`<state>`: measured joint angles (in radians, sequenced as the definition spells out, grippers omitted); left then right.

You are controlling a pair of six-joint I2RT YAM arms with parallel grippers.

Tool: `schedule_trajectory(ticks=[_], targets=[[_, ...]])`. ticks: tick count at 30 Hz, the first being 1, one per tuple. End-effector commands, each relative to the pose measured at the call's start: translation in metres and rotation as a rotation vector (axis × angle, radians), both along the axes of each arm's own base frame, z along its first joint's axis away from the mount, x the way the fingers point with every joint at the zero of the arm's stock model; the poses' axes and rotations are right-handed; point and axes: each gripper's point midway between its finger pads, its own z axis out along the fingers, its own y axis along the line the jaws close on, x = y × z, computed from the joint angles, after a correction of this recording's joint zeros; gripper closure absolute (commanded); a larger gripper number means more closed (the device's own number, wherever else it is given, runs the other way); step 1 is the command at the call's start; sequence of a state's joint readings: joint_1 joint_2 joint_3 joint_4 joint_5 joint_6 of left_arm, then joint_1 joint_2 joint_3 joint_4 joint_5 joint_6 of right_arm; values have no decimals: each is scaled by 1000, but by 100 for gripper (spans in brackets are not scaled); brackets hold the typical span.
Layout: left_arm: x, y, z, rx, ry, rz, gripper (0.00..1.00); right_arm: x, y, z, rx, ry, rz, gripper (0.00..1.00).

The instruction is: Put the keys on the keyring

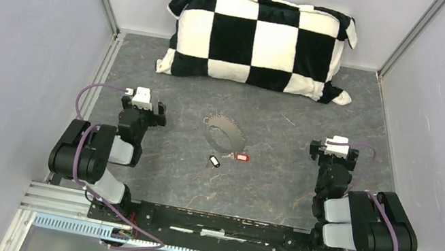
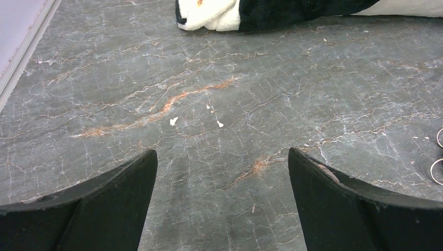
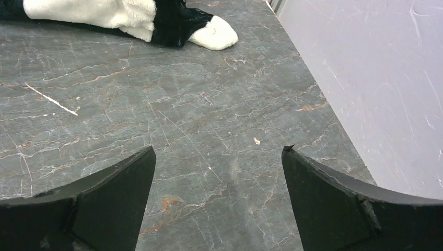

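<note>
Nothing of the task is done yet. The keyring (image 1: 222,132) lies flat at mid-tabletop (image 1: 276,197), and both keys lie unthreaded just beside its near arc: the red key (image 1: 242,157) to the right, the black-and-white key (image 1: 214,161) nearer the arms. The left jaws and the right jaws are spread wide and empty, well apart from these things. The ring's opening cannot be made out. Two small metal loops (image 2: 431,171) are cut off at the left wrist view's edge.

Keyring (image 1: 221,133), red key (image 1: 242,157), blk key (image 1: 214,161) adjacent
</note>
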<state>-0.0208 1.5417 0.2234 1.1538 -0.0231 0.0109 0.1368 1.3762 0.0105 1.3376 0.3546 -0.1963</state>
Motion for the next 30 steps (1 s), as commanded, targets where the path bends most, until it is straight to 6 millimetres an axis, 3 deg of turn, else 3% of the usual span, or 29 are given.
schedule_trajectory(ticks=[1,6,8,12,15,18,19,22,30], targets=[[7,2,17,-37,-61,21,0,-21,-2,-16,0,33,8,2],[7,1,17,-37,-62,13,0,-22,-2,-16,2,31,6,2],[6,-2,21,-30,-66,-5,0,-24,-8,-7,15,-6,-35,2],[19,-14,39,-11,-1,-81,0,-4,-12,-2,64,87,-107,2],[28,-23,42,18,139,-150,0,9,7,18,237,37,-44,2],[23,-32,43,61,253,-245,0,21,26,30,481,30,-23,2],[21,-34,45,75,273,-267,0,25,35,31,517,51,17,2],[11,-39,46,86,339,-315,0,34,102,45,506,97,384,2],[2,-57,58,-27,443,-380,0,50,259,38,233,355,826,2]])
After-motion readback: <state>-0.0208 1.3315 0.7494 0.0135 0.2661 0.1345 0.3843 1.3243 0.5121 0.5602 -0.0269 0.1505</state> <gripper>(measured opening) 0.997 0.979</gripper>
